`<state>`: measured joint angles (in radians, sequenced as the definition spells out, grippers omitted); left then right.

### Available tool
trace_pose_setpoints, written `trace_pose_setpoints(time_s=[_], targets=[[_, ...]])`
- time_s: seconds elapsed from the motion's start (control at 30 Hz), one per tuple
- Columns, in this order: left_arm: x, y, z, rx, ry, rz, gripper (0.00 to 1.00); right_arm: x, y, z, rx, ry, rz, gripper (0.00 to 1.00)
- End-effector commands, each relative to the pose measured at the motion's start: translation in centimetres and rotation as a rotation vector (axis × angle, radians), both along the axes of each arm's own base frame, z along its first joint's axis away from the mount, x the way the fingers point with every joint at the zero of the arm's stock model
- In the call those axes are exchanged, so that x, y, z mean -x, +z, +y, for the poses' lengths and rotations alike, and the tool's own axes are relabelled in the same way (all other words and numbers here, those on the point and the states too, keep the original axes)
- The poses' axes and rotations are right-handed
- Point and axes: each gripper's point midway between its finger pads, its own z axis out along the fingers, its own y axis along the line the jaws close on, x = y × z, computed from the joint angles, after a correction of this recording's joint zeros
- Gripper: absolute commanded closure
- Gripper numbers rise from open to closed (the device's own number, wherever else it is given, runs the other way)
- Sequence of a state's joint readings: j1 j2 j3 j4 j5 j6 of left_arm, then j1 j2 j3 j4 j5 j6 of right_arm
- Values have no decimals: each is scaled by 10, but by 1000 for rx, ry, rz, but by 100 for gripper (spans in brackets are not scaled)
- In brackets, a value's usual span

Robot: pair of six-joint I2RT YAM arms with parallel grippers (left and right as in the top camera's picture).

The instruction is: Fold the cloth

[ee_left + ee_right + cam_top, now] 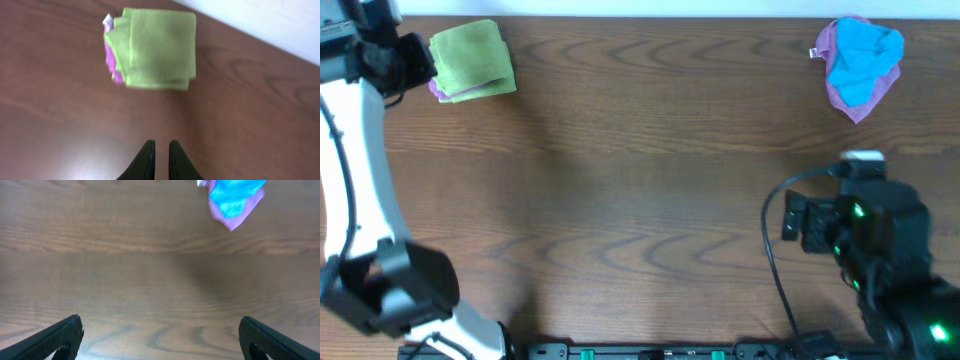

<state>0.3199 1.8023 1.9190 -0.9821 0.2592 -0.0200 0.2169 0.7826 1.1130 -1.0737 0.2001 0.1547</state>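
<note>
Folded cloth [160, 47] lies straight ahead of the left fingers [145, 162], apart from them, left arm nearer.
Left fingers are almost pressed together with nothing between them. The cloth is flat on the surface [640, 200] beyond their tips, a near-square stack with no clear long axis, its label at the far-left corner, and it sits on a purple cloth [111, 65]. Right fingers [55, 337] are spread wide and empty, well apart from it, with a blue-purple pile [860, 65] ahead of them. No containers. Fold looks done.

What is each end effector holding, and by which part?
Nothing is held: left end effector shut and empty, right end effector open and empty.
</note>
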Motion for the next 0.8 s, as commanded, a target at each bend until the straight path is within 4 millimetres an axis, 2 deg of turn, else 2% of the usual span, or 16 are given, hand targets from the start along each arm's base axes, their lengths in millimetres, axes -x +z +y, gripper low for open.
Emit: trace_pose_setpoints(time_s=[0.0, 0.1, 0.17, 0.27, 0.33, 0.37, 0.47, 0.53, 0.57, 0.63, 0.67, 0.77], targets=[[25, 23, -6, -30, -30, -1, 89, 17, 22, -11, 35, -4, -67, 1], [49, 49, -25, -10, -56, -48, 90, 40, 26, -15, 29, -5, -92, 1], [74, 69, -39, -26, -72, -95, 90, 59, 28, -17, 15, 7, -109, 1], [110, 84, -55, -44, -85, -149, 88, 80, 34, -17, -9, 23, -164, 1], [139, 85, -63, -63, -84, -172, 86, 94, 37, -20, -15, 25, -209, 1], [158, 81, -70, -66, -88, -183, 85, 101, 40, -22, -10, 33, -239, 1], [193, 67, -80, -71, -88, -196, 81, 113, 47, -25, 9, 45, -308, 1], [215, 57, -86, -74, -88, -210, 70, 116, 49, -30, 35, 35, -323, 1], [222, 55, -88, -76, -89, -218, 57, 116, 50, -32, 40, 26, -325, 1], [233, 50, -91, -81, -89, -234, 2, 115, 49, -33, 47, 17, -322, 1], [238, 49, -93, -84, -89, -240, 5, 115, 48, -33, 47, 17, -322, 1], [244, 51, -95, -88, -89, -256, 4, 116, 45, -33, 49, 19, -308, 1]])
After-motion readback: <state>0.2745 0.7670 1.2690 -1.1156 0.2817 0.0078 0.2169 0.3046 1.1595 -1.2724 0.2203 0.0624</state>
